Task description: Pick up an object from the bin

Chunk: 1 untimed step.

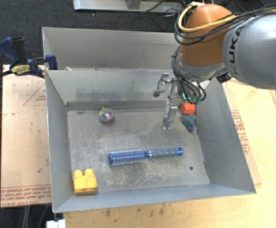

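My gripper (pixel 162 110) hangs in the back right part of the bin, open, with nothing between its two metal fingers (pixel 168 115). Just right of the fingers, against the bin's right wall, lies a small orange block (pixel 188 109) with a dark teal piece (pixel 190 122) beside it; the fingers stand apart from both. A blue hairbrush (pixel 144 155) lies flat on the floor in front of the gripper, bristle head to the left and handle to the right.
A small shiny round thing (pixel 105 115) sits at the back left of the floor. A yellow two-stud brick (pixel 85 181) lies in the front left corner. The arm with its orange dome overhangs the bin's back right corner.
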Each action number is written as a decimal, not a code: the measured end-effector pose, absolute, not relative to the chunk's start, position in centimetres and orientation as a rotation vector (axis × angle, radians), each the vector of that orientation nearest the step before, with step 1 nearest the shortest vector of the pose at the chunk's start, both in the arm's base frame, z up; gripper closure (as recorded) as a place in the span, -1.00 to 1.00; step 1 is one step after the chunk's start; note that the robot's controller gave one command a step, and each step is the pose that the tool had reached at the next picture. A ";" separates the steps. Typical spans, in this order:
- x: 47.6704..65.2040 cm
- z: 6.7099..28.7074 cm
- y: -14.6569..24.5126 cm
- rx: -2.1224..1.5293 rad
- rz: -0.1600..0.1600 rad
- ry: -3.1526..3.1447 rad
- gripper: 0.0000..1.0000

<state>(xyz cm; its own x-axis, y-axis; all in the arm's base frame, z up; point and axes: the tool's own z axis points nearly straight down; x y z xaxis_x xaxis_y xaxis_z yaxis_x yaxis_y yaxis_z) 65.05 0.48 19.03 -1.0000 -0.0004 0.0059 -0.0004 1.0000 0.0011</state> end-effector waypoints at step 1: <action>60.9 14.7 -3.4 -0.073 0.000 -3.135 -1.00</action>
